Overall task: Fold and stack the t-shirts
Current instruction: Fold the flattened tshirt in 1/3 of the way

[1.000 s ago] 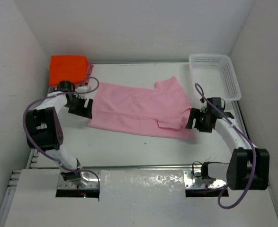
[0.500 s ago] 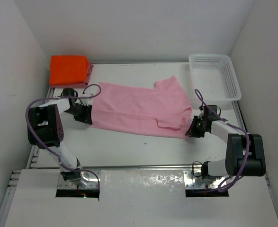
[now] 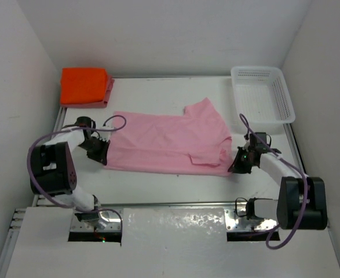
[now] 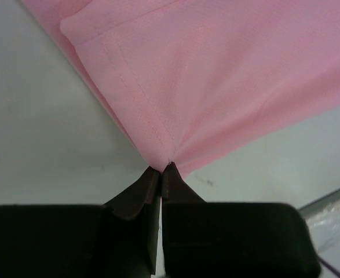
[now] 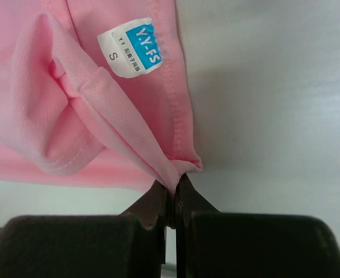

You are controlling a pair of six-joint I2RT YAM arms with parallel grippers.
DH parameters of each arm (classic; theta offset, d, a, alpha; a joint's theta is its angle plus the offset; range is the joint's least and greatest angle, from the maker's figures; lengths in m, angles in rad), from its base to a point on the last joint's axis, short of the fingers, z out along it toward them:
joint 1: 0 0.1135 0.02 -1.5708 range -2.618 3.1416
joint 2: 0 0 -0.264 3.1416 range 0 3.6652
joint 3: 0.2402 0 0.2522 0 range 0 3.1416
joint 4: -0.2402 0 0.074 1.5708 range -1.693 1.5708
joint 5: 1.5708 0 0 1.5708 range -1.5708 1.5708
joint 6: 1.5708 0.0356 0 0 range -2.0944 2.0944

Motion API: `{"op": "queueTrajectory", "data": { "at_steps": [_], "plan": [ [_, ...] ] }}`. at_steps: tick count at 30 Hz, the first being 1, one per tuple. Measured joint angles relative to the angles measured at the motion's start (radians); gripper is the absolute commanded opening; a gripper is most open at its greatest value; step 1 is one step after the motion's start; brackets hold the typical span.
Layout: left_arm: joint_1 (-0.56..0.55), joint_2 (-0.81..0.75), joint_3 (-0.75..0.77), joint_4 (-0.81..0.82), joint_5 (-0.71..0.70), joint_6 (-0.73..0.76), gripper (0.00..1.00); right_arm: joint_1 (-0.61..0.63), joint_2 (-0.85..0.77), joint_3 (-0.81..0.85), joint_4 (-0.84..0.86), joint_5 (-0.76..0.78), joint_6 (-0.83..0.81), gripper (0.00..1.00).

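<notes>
One light pink t-shirt [image 3: 164, 142], spread on table [image 3: 158, 92]: left gripper [image 4: 161, 169] clamped on its left corner, right gripper [image 5: 174, 184] clamped on its right edge. One orange t-shirt [image 3: 84, 86], folded, far-left.

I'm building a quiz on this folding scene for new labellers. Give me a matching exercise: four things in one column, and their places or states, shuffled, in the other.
Things:
1. pink t-shirt
2. orange t-shirt
3. white basket
4. size label

Places or states:
A. far right corner of the table
B. folded, far left corner
C. on the cloth just beyond the right gripper
D. spread mid-table, one end pinched in the left gripper

Pairs: 1-D, 2-B, 3-A, 4-C.
</notes>
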Motion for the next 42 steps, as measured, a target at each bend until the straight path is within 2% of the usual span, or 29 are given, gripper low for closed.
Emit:
{"op": "queueTrajectory", "data": {
  "at_steps": [5,6,7,8,9,10,11,12,15,18,21,23,25,26,28,29,31,33,35,38,42],
  "plan": [
    [0.000,-0.125,-0.045,-0.142,-0.071,0.066,0.00,0.000,-0.138,-0.096,-0.084,-0.025,0.009,0.00],
    [0.000,-0.135,-0.053,-0.161,-0.080,0.077,0.06,0.000,-0.156,-0.111,-0.102,-0.026,0.013,0.05],
    [0.000,-0.138,-0.061,-0.173,-0.087,0.085,0.13,0.000,-0.172,-0.124,-0.121,-0.026,0.018,0.18],
    [0.000,-0.139,-0.073,-0.186,-0.095,0.096,0.23,0.000,-0.182,-0.132,-0.135,-0.025,0.019,0.36],
    [0.000,-0.139,-0.087,-0.194,-0.107,0.104,0.43,0.000,-0.186,-0.137,-0.145,-0.025,0.026,0.56],
    [0.000,-0.139,-0.099,-0.200,-0.117,0.111,0.53,0.000,-0.187,-0.134,-0.154,-0.038,0.035,0.59],
    [0.000,-0.139,-0.109,-0.209,-0.126,0.111,0.57,-0.002,-0.190,-0.122,-0.162,-0.047,0.033,0.62],
    [0.000,-0.138,-0.113,-0.219,-0.133,0.113,0.81,0.001,-0.189,-0.112,-0.168,-0.043,0.026,0.63],
    [0.005,-0.138,-0.100,-0.247,-0.164,0.121,0.82,0.000,-0.177,-0.065,-0.230,0.014,-0.008,0.64],
    [0.015,-0.138,-0.013,-0.287,-0.192,0.128,0.82,0.000,-0.179,0.068,-0.323,0.076,-0.062,0.63],
    [0.027,-0.140,0.149,-0.285,-0.193,0.123,0.89,0.016,-0.177,0.270,-0.346,0.088,-0.117,0.63],
    [0.032,-0.140,0.262,-0.246,-0.161,0.098,0.94,0.075,-0.146,0.430,-0.354,0.101,-0.145,0.63],
    [0.033,-0.141,0.346,-0.172,-0.110,0.057,0.94,0.161,-0.073,0.600,-0.344,0.114,-0.164,0.63],
    [0.033,-0.141,0.372,-0.137,-0.085,0.034,0.93,0.194,-0.020,0.682,-0.341,0.117,-0.171,0.63],
    [0.033,-0.135,0.400,-0.045,-0.037,-0.032,0.84,0.251,0.096,0.820,-0.306,0.115,-0.175,0.63],
    [0.033,-0.127,0.404,-0.018,-0.026,-0.054,0.71,0.269,0.171,0.883,-0.287,0.114,-0.175,0.63],
    [0.033,-0.078,0.409,0.067,-0.006,-0.126,0.60,0.278,0.290,0.967,-0.273,0.118,-0.174,0.62],
    [0.033,-0.011,0.412,0.116,-0.001,-0.172,0.60,0.278,0.438,1.065,-0.267,0.134,-0.173,0.62],
    [0.033,0.074,0.416,0.154,-0.002,-0.210,0.69,0.277,0.630,1.211,-0.281,0.157,-0.171,0.62],
    [0.033,0.185,0.415,0.178,-0.002,-0.256,0.73,0.276,0.893,1.421,-0.299,0.211,-0.165,0.62],
    [0.022,0.287,0.416,0.215,0.004,-0.299,0.76,0.276,1.125,1.547,-0.322,0.268,-0.151,0.63]
  ]
}}
